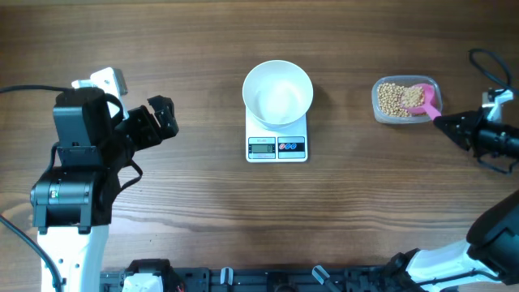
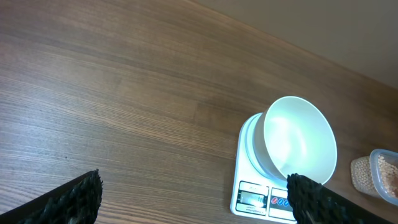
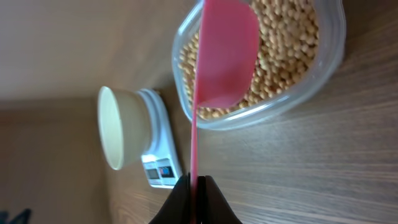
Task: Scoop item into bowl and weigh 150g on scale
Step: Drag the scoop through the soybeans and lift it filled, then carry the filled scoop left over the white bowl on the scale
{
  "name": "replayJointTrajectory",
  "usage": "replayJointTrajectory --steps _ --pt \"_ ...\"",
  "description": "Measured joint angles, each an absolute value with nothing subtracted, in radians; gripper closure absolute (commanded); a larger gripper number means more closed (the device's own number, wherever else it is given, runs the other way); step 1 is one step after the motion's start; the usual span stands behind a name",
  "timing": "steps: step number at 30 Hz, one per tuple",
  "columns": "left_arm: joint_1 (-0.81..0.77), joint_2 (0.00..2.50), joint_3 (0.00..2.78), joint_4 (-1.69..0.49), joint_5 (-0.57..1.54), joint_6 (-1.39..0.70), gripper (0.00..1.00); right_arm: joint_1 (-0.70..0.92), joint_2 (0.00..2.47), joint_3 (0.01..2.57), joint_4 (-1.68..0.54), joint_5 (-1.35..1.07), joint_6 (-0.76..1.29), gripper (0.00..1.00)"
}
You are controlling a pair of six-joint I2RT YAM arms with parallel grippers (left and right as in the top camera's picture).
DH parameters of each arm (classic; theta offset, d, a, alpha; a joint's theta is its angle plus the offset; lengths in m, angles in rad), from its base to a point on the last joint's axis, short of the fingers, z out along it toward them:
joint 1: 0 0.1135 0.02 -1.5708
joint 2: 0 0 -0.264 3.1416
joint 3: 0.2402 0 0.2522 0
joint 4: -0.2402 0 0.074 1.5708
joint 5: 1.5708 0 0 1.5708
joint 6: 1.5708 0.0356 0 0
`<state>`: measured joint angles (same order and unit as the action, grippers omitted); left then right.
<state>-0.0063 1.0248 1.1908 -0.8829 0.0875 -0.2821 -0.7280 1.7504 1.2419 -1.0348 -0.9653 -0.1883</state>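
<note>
- Wood counter [image 1: 203, 203]: bowl [image 1: 278, 92] sits empty on scale [image 1: 276, 146].
- Right fingers [image 3: 198, 186] pinch pink scoop [image 3: 224, 53] (cup over beans [image 3: 280, 37]); dig deep, lift level w/o spilling.
- Left fingers [image 1: 164, 115] wide, idle.

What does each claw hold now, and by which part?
The right claw holds the pink scoop by the end of its handle. The left claw is open, holding nothing.

White bowl [image 1: 278, 92] atop scale [image 1: 276, 147]; beans [image 1: 393, 99] well apart

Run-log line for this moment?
right end effector: shut on scoop | scoop: in tub with beans | bowl: empty, on scale | left end effector: open, empty
</note>
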Motion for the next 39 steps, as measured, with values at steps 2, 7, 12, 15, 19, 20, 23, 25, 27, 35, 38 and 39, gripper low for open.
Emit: replayJointTrajectory --steps 2,7,12,15,19,20,23,25,27,35,38,39 --pt "-0.006 1.025 1.191 -0.883 0.087 -0.282 0.00 -0.741 1.750 1.242 -1.035 -0.998 -0.188 0.96" --pt "-0.006 1.025 1.191 -0.883 0.088 -0.282 0.00 -0.752 1.750 1.242 -1.036 -1.039 -0.188 0.96" --pt "-0.006 1.025 1.191 -0.883 0.088 -0.282 0.00 -0.752 1.750 1.241 -1.057 -1.073 -0.201 0.96" --pt "-0.006 1.025 1.191 -0.883 0.088 -0.282 0.00 -0.752 1.750 1.239 -1.084 -1.116 -0.223 0.96" --pt "-0.006 1.025 1.191 -0.883 0.088 -0.282 0.00 -0.752 1.750 1.239 -1.110 -1.177 -0.245 0.96" --pt "-0.006 1.025 1.191 -0.883 0.088 -0.282 0.00 -0.752 1.750 1.239 -1.118 -1.193 -0.249 0.96" --pt "-0.006 1.025 1.191 -0.883 0.088 -0.282 0.00 -0.751 1.750 1.239 -1.138 -1.222 -0.257 0.96" --pt "-0.006 1.025 1.191 -0.883 0.087 -0.282 0.00 -0.745 1.750 1.239 -1.155 -1.243 -0.258 0.96" --pt "-0.006 1.025 1.191 -0.883 0.088 -0.282 0.00 -0.732 1.750 1.239 -1.168 -1.264 -0.260 0.96" --pt "-0.006 1.025 1.191 -0.883 0.088 -0.282 0.00 -0.576 1.750 1.238 -1.183 -1.331 -0.252 0.96" --pt "-0.006 1.025 1.191 -0.883 0.088 -0.282 0.00 -0.508 1.750 1.238 -1.181 -1.338 -0.240 0.96" --pt "-0.006 1.025 1.191 -0.883 0.088 -0.282 0.00 -0.482 1.750 1.238 -1.181 -1.340 -0.234 0.96"
